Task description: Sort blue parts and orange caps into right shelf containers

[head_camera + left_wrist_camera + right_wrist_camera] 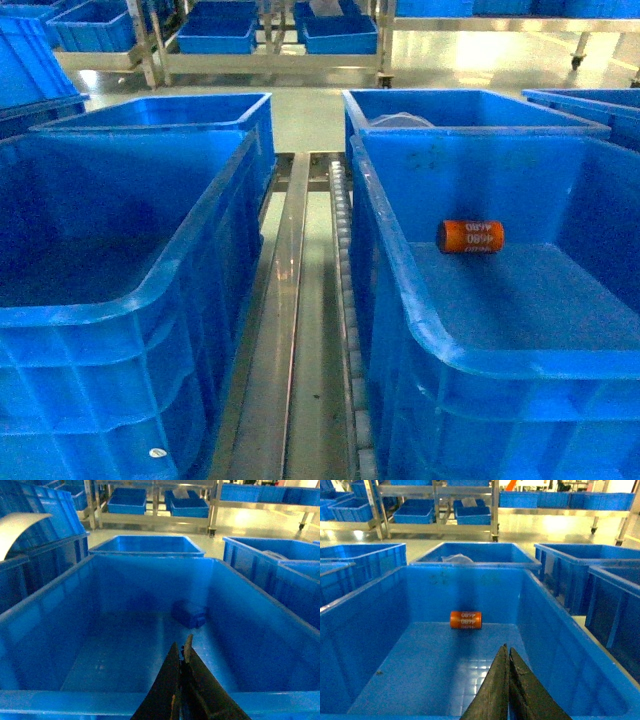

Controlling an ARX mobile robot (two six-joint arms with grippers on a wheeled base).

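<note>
Orange cap [470, 237] lies in right crate [420, 330]; blue part [189, 613] in left crate [45, 605].

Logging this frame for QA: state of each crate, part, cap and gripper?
left gripper: shut, empty, over the near rim of the left crate
right gripper: shut, empty, over the near rim of the right crate
orange cap: on its side on the right crate's floor, near the far wall
blue part: resting on the left crate's floor
left crate: upright, open
right crate: upright, open
</note>
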